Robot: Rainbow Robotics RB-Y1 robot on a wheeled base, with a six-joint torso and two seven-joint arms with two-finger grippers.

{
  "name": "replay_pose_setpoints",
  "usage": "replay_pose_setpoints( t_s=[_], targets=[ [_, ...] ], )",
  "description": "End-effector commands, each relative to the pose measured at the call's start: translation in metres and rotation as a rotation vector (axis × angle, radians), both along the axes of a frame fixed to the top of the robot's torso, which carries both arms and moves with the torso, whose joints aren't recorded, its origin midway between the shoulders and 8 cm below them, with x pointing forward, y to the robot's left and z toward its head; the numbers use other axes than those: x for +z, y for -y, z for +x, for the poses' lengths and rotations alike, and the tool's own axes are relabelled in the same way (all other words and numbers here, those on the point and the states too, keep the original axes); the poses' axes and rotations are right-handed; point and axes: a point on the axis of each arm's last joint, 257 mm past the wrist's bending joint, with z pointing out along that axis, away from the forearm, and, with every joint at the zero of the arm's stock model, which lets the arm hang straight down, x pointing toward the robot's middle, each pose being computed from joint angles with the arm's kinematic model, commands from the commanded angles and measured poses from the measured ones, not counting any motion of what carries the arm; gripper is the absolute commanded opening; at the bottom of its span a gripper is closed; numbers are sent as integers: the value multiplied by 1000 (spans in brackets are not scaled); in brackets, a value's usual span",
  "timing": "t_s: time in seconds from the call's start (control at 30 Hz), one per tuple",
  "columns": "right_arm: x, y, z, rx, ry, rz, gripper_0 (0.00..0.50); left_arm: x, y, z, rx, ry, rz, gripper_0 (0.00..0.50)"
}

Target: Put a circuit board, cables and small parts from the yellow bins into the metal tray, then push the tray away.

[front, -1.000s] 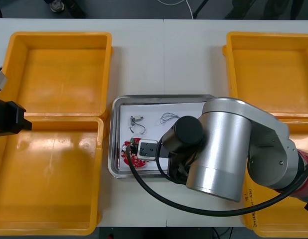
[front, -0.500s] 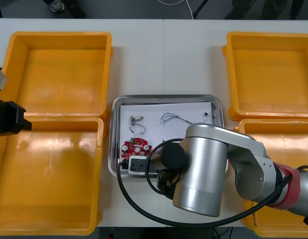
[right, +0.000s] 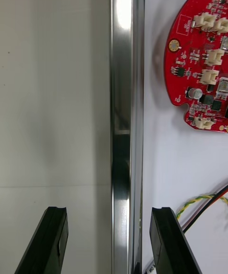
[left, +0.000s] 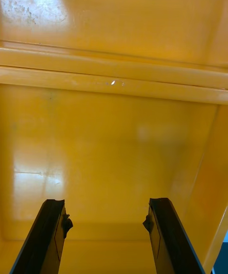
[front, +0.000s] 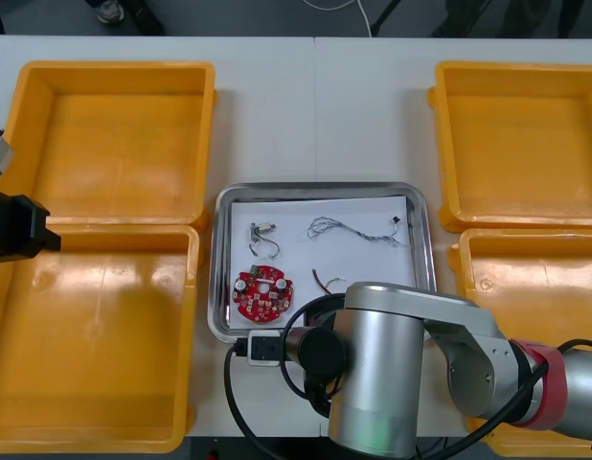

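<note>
Between the spread, empty fingers of the right gripper runs the near rim of the metal tray, one finger over the bare table and the other over the tray's white floor. Ahead of that inner finger lies the round red circuit board, with a red and yellow cable just beside the fingertip (both inside the tray). The left gripper hangs open and empty over a yellow bin.
</note>
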Motion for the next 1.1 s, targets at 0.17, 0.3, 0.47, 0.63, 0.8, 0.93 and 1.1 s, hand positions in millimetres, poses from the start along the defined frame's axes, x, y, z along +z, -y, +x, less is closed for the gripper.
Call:
replay_pose_setpoints(
  t_s=[0.17,0.3,0.47,0.63,0.8,0.93,1.1],
  targets=[
    [-16,11,-3,17,17,-52,500,14,-15,-3,41,25,28,500],
    [-20,13,0,8,14,-65,500,14,-15,-3,41,25,28,500],
    [-22,11,1,1,24,-67,500,14,-15,-3,41,25,28,500],
    [-20,6,0,-3,25,-54,500,14,-15,-3,41,25,28,500],
    [-19,0,0,4,48,-52,488,14,-15,-3,41,25,28,500],
    [-19,-2,-1,5,56,-49,416,14,-15,-3,41,25,28,500],
    [-18,-4,-1,6,65,-46,90,14,-15,-3,41,25,28,500]
  ],
)
